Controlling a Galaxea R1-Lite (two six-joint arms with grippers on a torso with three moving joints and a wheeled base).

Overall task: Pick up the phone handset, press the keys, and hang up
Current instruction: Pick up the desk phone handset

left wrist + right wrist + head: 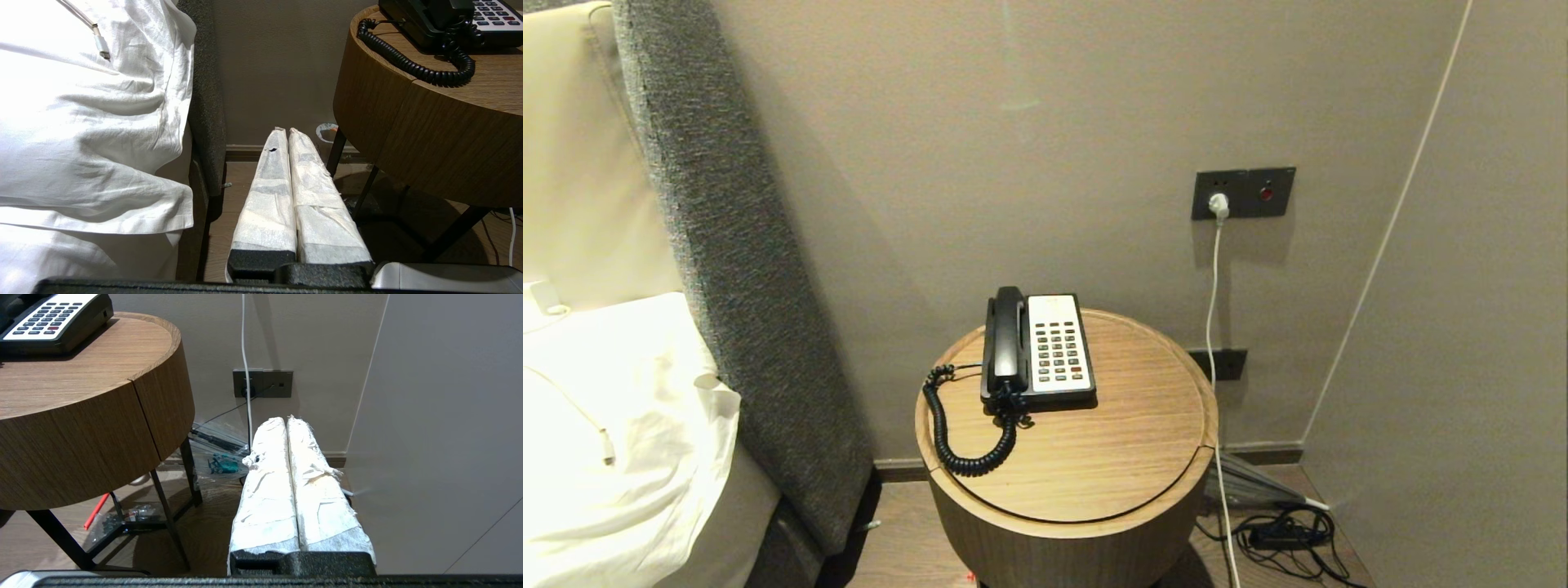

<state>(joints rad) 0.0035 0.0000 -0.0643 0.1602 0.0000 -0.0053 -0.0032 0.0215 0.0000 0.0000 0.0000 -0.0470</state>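
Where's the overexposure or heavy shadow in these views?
Head view: pillow blown out white, phone evenly lit. Left wrist view: sheet glares, floor under the table dark. Right wrist view: even light, soft shadow beneath the table.

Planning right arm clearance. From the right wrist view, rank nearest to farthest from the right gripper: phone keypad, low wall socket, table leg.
Right gripper is shut, parked low beside the table.
1. Table leg: under the table, on the table's side of the fingers.
2. Low wall socket: on the wall straight ahead.
3. Phone keypad: up on the tabletop's far side.
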